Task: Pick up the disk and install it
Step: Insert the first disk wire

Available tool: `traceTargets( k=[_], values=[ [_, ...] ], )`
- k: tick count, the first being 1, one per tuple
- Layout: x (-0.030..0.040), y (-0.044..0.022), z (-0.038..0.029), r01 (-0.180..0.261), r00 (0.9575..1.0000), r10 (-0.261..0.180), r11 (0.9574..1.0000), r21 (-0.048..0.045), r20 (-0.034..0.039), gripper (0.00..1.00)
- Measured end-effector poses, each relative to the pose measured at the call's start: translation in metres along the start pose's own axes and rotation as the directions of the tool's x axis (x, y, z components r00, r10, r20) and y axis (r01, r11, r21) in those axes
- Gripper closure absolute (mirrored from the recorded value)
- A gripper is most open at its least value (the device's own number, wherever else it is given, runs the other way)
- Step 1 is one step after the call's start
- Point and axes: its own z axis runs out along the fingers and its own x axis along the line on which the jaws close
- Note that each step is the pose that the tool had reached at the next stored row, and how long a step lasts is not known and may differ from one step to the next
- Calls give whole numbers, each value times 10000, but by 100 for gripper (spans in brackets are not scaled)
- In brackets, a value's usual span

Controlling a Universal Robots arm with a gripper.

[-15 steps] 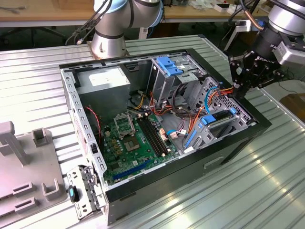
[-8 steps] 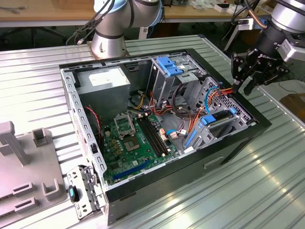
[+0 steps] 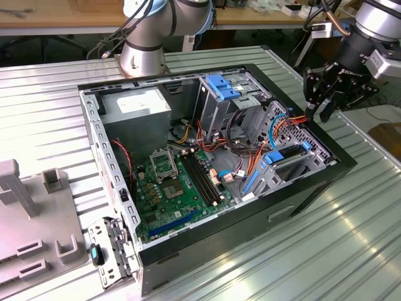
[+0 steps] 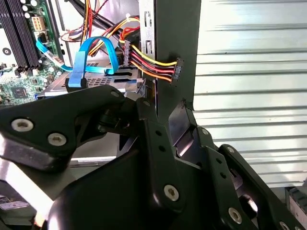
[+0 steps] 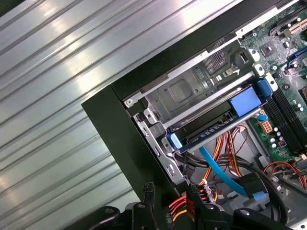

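Gripper (image 3: pixel 318 113) hangs over the case's (image 3: pixel 238 226) wall on the exterior view's right, just outside the rim. Fingers (image 5: pixel 148 190) are set apart at a middling width and hold nothing. In both wrist views the tips straddle the black wall. A bundle of red, orange and yellow power wires (image 4: pixel 153 62) drapes over that wall just ahead of the gripper (image 4: pixel 165 110), and its black plug rests on top of the wall. In the first wrist view the same wires (image 5: pixel 180 206) show between the two tips.

The disk (image 3: pixel 288 162) lies inside the case, in the bay of the grey metal cage at the corner closest to the gripper. It is slanted, and its light-blue rail bracket shows at both ends. In the first wrist view the disk (image 5: pixel 211 130) is seen edge-on in that bay. I can't tell whether it is fully seated.

A blue flat cable (image 4: pixel 96 48) loops just behind the bay. Further in, the green motherboard (image 3: pixel 175 182) covers the case floor. A second drive cage with a blue latch (image 3: pixel 222 84) stands at the far wall, and the grey power-supply box (image 3: pixel 135 106) fills the far corner on the exterior view's left.

The case sits on a ribbed metal table (image 3: pixel 326 251). A grey fixture (image 3: pixel 25 213) sits at the table's edge on the exterior view's left. The arm's base (image 3: pixel 144 50) stands just behind the case.
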Motion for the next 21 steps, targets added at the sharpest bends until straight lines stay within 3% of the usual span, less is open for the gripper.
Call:
traceTargets(
  k=[11, 14, 16, 18, 20, 21],
  values=[
    [-1, -2, 0, 0, 10000, 0, 10000, 0, 0, 61],
    [-4, -7, 1, 447, 9990, -447, 9990, 21, 14, 61],
    [-4, -7, 3, 1087, 9941, -1088, 9941, 52, 32, 61],
    [-4, -7, 4, 1444, 9895, -1444, 9895, 70, 42, 61],
    [-5, -7, 6, 1925, 9813, -1926, 9812, 95, 54, 61],
    [-5, -7, 8, 2303, 9731, -2304, 9730, 116, 63, 61]
  ],
)
